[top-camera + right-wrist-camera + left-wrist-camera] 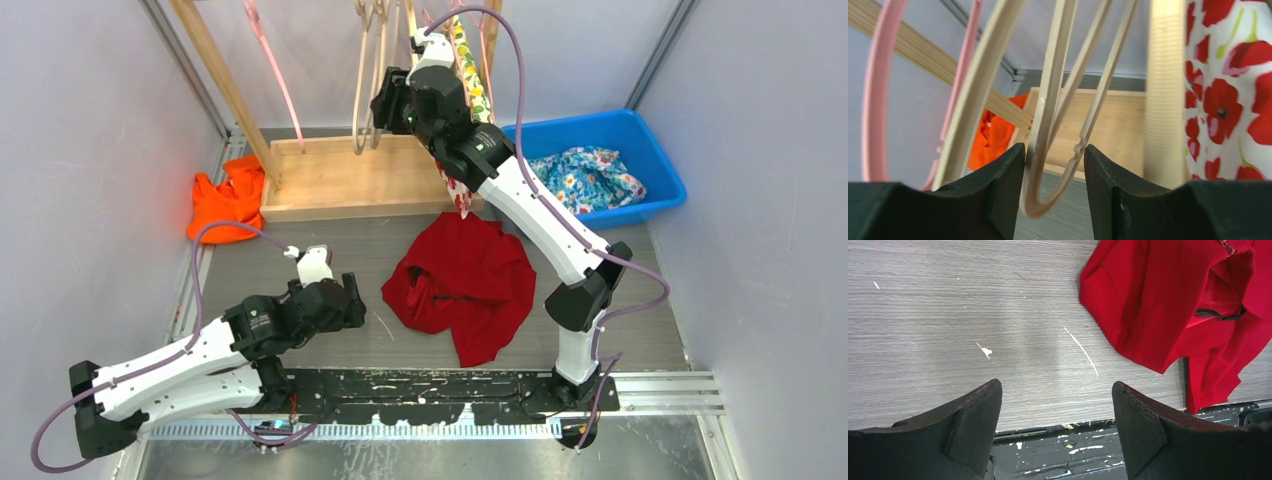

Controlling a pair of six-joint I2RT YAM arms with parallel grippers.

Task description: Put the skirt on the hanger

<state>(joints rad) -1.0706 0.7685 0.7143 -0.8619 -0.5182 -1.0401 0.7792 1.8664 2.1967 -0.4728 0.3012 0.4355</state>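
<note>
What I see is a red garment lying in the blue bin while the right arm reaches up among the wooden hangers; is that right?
Not quite. The red garment lies on the table, not in the blue bin, as the top external view shows. The right tool does reach up among the wooden hangers.
</note>
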